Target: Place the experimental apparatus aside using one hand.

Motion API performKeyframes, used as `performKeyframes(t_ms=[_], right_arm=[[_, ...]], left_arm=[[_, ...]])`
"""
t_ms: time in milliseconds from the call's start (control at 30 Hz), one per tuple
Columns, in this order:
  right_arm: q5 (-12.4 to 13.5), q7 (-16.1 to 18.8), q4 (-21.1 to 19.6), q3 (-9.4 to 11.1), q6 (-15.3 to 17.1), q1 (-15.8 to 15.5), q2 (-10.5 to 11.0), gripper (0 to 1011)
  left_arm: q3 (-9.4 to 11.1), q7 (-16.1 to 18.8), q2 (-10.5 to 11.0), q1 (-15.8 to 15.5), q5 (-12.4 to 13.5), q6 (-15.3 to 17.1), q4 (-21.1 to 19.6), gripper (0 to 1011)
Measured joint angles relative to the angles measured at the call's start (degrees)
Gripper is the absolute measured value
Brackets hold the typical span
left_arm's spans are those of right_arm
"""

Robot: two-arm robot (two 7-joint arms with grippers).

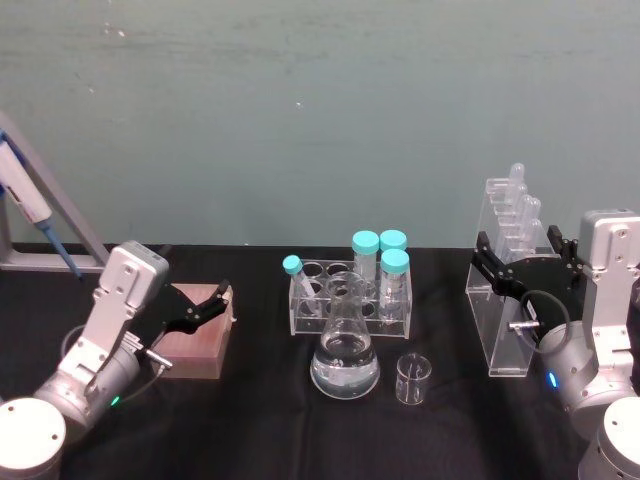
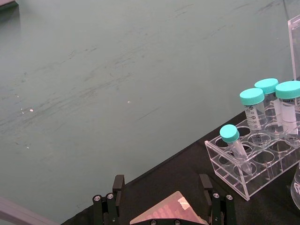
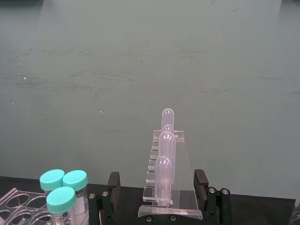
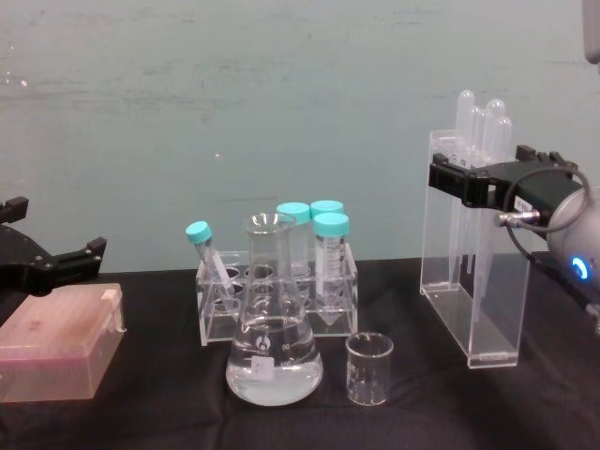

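Clear acrylic forms the pipette stand, which stands upright near the right edge of the bench. You can read its long axis as vertical. Its narrow footprint runs front to back, and the pipettes sit in a row with their bulbs up.

Your right gripper reaches level toward the rear edge, at the height of the stand's upper part. Its fingers are spread and straddle the stand. One lies just beside an acrylic wall and the other stands clear of it, so you have no pinch.

Nearer the middle of the bench, the conical flask holds clear liquid and sits upright, neck up. The small beaker stands mouth-up just beside it, on the side toward the stand. Both are closer to the front edge than a tube rack holding teal-capped tubes.

Your left gripper is toward the left edge, nearly level above a pinkish box, with its fingers apart higher than the box.
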Motion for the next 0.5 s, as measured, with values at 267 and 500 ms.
performKeyframes(t_ms=[267,500], right_arm=[[0.0,-0.1,0.0,0.0,0.0,0.0,0.0,965],[0.0,-0.1,-0.1,0.0,0.0,0.0,0.0,789]], left_arm=[[0.0,0.0,0.0,0.0,0.0,0.0,0.0,1000],[0.0,0.0,0.0,0.0,0.0,0.0,0.0,1000]])
